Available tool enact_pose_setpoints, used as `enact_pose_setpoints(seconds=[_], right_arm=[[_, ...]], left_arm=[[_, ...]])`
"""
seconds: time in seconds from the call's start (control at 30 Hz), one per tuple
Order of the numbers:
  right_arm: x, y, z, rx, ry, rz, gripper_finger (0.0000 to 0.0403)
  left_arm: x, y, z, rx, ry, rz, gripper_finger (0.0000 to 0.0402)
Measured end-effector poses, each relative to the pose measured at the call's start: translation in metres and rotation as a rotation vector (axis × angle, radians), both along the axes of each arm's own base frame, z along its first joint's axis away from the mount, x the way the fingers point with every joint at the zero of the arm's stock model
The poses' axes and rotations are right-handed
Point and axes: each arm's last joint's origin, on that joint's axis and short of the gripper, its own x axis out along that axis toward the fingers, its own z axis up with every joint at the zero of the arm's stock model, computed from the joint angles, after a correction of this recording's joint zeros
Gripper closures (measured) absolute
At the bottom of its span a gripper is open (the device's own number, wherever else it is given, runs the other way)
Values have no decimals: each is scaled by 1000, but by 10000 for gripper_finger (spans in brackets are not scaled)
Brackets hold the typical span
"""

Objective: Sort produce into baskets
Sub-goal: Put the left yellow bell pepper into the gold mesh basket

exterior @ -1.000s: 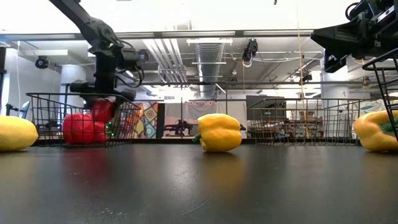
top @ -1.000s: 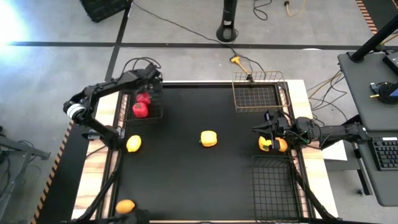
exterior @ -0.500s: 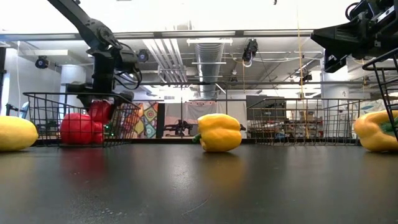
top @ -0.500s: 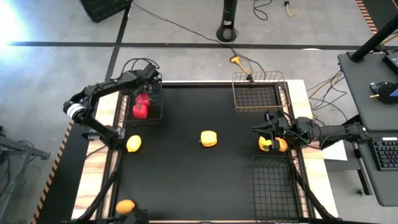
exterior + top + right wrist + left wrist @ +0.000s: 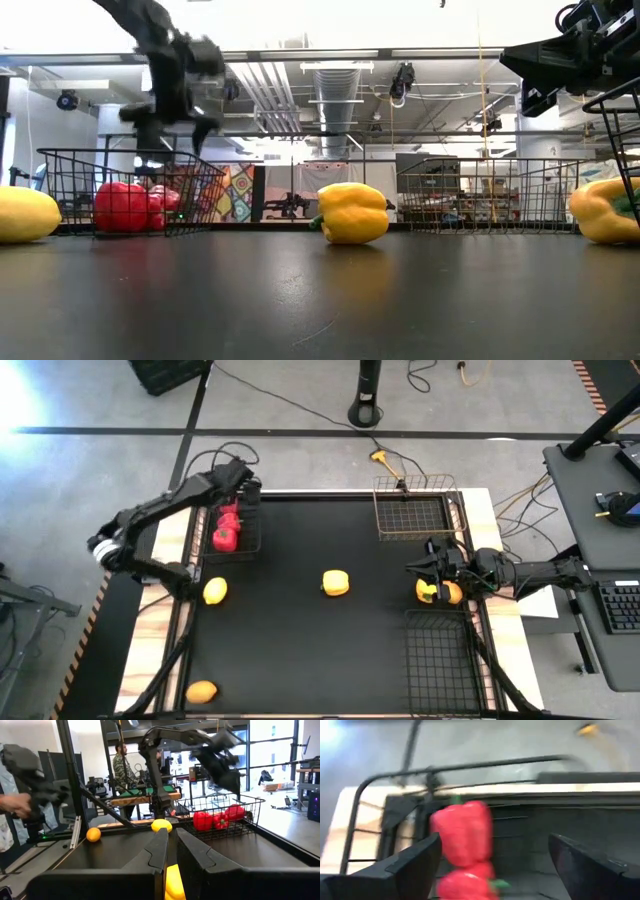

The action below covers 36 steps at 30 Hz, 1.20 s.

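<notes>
Left gripper (image 5: 238,482) hangs empty and wide above the black wire basket (image 5: 252,528) holding the red peppers (image 5: 226,528), directly beneath it. Right gripper (image 5: 428,575) sits over a yellow pepper (image 5: 428,592), fingers nearly closed, apparently empty. The loose central yellow pepper (image 5: 336,582) lies nearer the right gripper, toward the left arm. The pepper under the right gripper is partly hidden.

No legible text, labels, brand marks, numbers or signs anywhere in these views: none on the counter (image 5: 330,650), none on the wire baskets, none on the arms. Colourful panel in the room beyond the counter (image 5: 238,192), seen in the low view, too small to read.
</notes>
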Motion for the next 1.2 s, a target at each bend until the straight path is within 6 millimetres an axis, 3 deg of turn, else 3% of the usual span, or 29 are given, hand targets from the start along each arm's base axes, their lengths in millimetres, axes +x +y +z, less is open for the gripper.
enact_pose_setpoints(seconds=[0.17, 0.33, 0.47, 0.6, 0.7, 0.8, 1.0, 1.1, 1.2], right_arm=[[0, 0, 0, 0, 0, 0, 374], [0, 0, 0, 0, 0, 0, 374], [0, 0, 0, 0, 0, 0, 374], [0, 0, 0, 0, 0, 0, 374], [0, 0, 0, 0, -1, 0, 374], [0, 0, 0, 0, 0, 0, 374], [0, 0, 0, 0, 0, 0, 374], [0, 0, 0, 0, 0, 0, 374], [0, 0, 0, 0, 0, 0, 374]], left_arm=[[22, -75, 45, 281, -96, -256, 56], [34, -148, 61, 484, -237, -544, 56], [42, -189, 54, 629, -352, -714, 56], [45, -220, 33, 735, -495, -971, 56], [40, -243, 11, 733, -597, -1289, 56], [31, -262, 0, 630, -690, -1465, 56], [8, -309, -1, 440, -760, -1691, 56], [1, -330, 4, 439, -770, -1705, 56], [4, -338, -1, 429, -760, -1681, 56]])
